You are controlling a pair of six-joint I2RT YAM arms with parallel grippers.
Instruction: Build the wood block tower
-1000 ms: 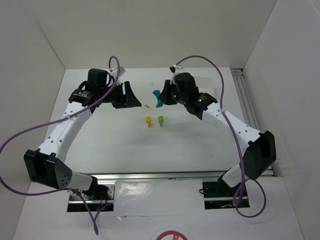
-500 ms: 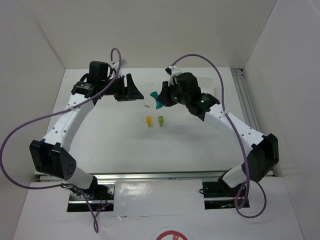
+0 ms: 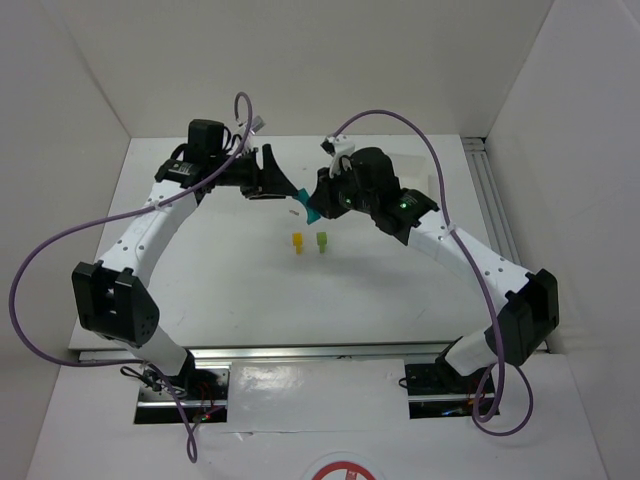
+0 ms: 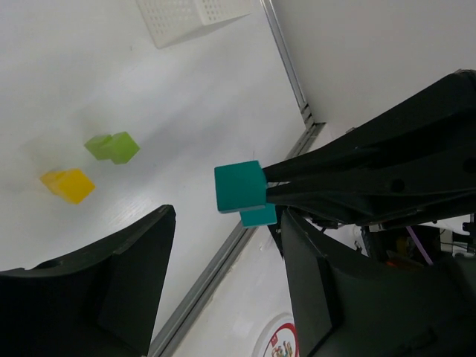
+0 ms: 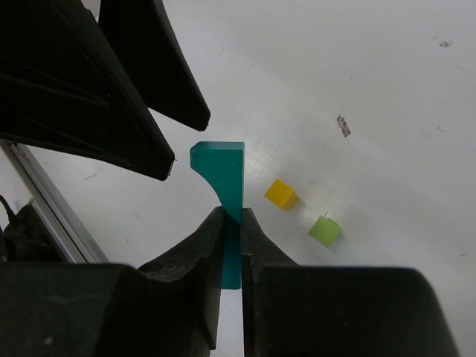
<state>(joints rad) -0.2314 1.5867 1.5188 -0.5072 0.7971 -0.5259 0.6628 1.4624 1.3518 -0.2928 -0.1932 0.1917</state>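
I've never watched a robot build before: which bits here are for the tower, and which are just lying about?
For the tower: teal arch, held in the right gripper; yellow post; lime-green post.
Lying about: white tray; small grey scrap.

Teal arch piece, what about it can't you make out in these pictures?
- Right wrist view: the teal arch is hidden at its lower end, clamped between the fingers of the right gripper.
- Left wrist view: both ends show, the far one only partly; the right gripper covers the rest.
- Top view: too small, and half covered by that gripper, to read its shape.
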